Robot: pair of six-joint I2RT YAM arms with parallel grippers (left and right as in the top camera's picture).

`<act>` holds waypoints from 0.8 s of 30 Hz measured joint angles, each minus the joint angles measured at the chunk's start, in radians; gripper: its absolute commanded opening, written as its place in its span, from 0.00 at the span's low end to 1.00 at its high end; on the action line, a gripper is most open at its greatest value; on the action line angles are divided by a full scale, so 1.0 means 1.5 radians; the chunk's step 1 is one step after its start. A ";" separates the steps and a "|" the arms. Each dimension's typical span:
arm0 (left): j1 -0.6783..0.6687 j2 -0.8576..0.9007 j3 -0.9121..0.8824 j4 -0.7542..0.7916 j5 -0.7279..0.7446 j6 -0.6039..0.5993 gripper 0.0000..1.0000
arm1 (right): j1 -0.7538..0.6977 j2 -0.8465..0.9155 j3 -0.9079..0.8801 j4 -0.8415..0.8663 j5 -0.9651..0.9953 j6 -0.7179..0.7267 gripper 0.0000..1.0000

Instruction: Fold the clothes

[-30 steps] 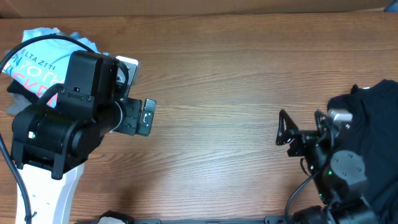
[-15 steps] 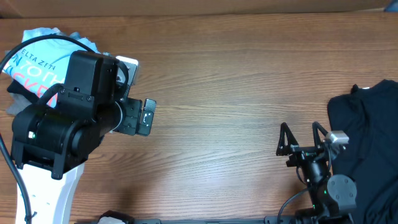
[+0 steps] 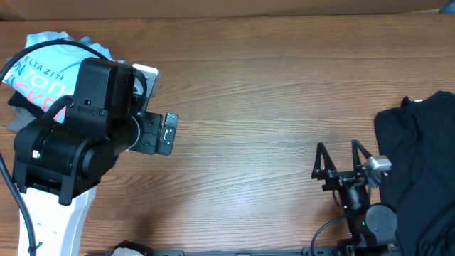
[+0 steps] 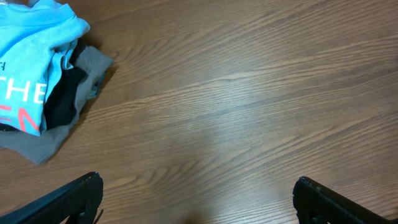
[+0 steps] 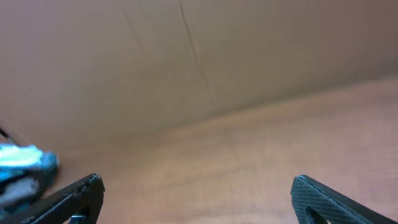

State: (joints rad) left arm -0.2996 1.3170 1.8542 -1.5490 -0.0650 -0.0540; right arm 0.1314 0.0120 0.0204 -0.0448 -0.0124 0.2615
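The clothes lie in two places. A crumpled pile sits at the table's far left: a light blue T-shirt [image 3: 50, 60] [image 4: 31, 50] with pink and white lettering, over a black garment [image 4: 62, 102] and a grey one [image 4: 37, 140]. A black garment [image 3: 419, 163] lies spread at the right edge. My left gripper [image 3: 160, 133] [image 4: 198, 193] hovers open over bare wood, to the right of the pile. Near the front edge, my right gripper [image 3: 339, 158] [image 5: 196, 193] stands open and empty, just left of the black garment. The blue T-shirt [image 5: 22, 158] shows blurred at far left in the right wrist view.
The wooden table [image 3: 270, 92] stretches between the two heaps. A brown cardboard wall [image 5: 186, 56] runs along the back edge. The bulky left arm [image 3: 71, 142] covers the near part of the pile, with its cable looping over the clothes.
The right arm has come down just left of the black garment, its open fingers now a little lower. The left arm has not moved.
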 measured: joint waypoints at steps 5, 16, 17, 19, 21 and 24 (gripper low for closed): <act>0.000 0.000 0.000 0.000 0.000 0.000 1.00 | 0.000 0.000 -0.002 -0.001 -0.004 0.000 1.00; 0.000 0.003 0.000 0.000 0.000 0.000 1.00 | 0.000 0.000 -0.002 -0.028 -0.004 0.000 1.00; 0.000 0.003 0.000 0.000 0.000 0.000 1.00 | 0.000 0.000 -0.002 -0.028 -0.005 0.000 1.00; 0.000 0.003 0.000 0.000 0.000 0.000 1.00 | 0.000 0.000 -0.002 -0.028 -0.004 0.000 1.00; 0.000 0.004 0.000 0.000 0.000 0.000 1.00 | 0.000 0.000 -0.002 -0.028 -0.004 0.000 1.00; 0.000 0.004 0.000 0.000 0.000 0.000 1.00 | 0.000 0.000 -0.002 -0.028 -0.004 0.000 1.00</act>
State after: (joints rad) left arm -0.2996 1.3235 1.8542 -1.5490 -0.0650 -0.0540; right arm 0.1314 0.0120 0.0181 -0.0868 -0.0185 0.2615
